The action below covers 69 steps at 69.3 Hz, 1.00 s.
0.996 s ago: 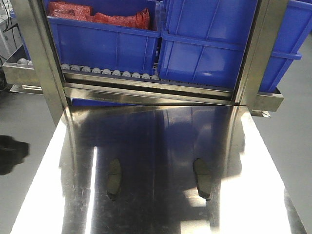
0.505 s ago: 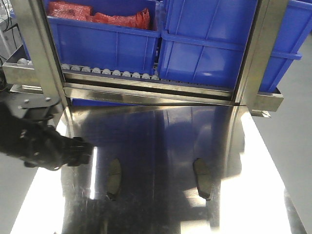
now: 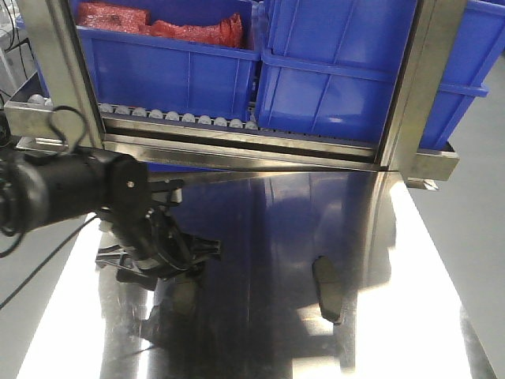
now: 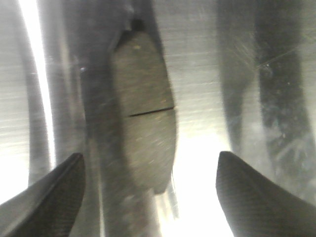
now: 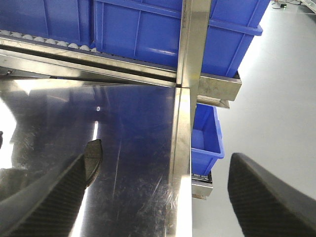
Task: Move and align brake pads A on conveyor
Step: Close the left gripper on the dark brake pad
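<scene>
on the shiny steel tabletop point(image 3: 410, 260), the left brake pad point(image 4: 143, 113) lies under the left gripper point(image 4: 150, 158), whose fingers are spread wide to either side of it. the right brake pad point(image 3: 327, 288) lies well apart, far from the right gripper point(image 5: 158, 159), also spread wide.

A shiny, scratched steel tabletop point(image 3: 260, 229) fills the lower half of the front view. Two brake pads lie flat on it, well apart. The first pad point(image 3: 328, 289) sits lower right of centre, lengthwise up the frame. The second pad point(image 4: 144, 113), grooved across its middle, fills the centre of the left wrist view.
</scene>
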{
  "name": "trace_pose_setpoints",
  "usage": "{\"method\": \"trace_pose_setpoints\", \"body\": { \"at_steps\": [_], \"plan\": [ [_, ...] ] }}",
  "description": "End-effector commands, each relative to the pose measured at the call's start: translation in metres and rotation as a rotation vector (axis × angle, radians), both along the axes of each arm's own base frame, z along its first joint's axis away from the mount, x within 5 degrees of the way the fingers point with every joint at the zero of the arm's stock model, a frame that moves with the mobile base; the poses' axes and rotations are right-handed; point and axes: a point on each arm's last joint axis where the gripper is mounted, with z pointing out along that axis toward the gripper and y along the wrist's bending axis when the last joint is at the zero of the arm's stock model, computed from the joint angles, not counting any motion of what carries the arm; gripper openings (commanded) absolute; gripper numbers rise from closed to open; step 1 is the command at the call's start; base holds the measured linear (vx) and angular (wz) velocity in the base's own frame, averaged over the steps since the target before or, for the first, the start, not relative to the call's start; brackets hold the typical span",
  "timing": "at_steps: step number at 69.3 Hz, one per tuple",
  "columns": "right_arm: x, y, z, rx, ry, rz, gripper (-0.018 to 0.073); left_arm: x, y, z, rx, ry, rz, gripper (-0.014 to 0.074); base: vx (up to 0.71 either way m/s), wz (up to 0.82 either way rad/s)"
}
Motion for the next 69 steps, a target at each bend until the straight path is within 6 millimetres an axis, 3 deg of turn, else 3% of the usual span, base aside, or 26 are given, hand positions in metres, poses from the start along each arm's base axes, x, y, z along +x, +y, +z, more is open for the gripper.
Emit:
{"method": "trace_pose_setpoints", "body": {
  "at_steps": [1, 14, 54, 69],
  "plan": [
    [0.004, -0.001, 0.011, -0.005, -0.071, -0.008, 0.0562, 0.004, -0.011, 0.02, -0.016, -0.039, 0.027, 0.0517, 0.0, 0.0],
    [0.004, -0.001, 0.011, -0.005, -0.071, -0.008, 0.0562, 0.012, -0.021, 0.009, 0.007, -0.003, 0.042, 0.0517, 0.0, 0.0],
    [0.004, -0.001, 0.011, -0.006, -0.069, -0.007, 0.0562, 0.021, -0.021, -0.013, 0.075, 0.008, 0.047, 0.0517, 0.0, 0.0],
    [0.004, -0.001, 0.011, -0.006, -0.069, -0.007, 0.0562, 0.025, -0.024, 0.003, 0.135, -0.011, 0.05, 0.0517, 0.0, 0.0]
  ]
}}
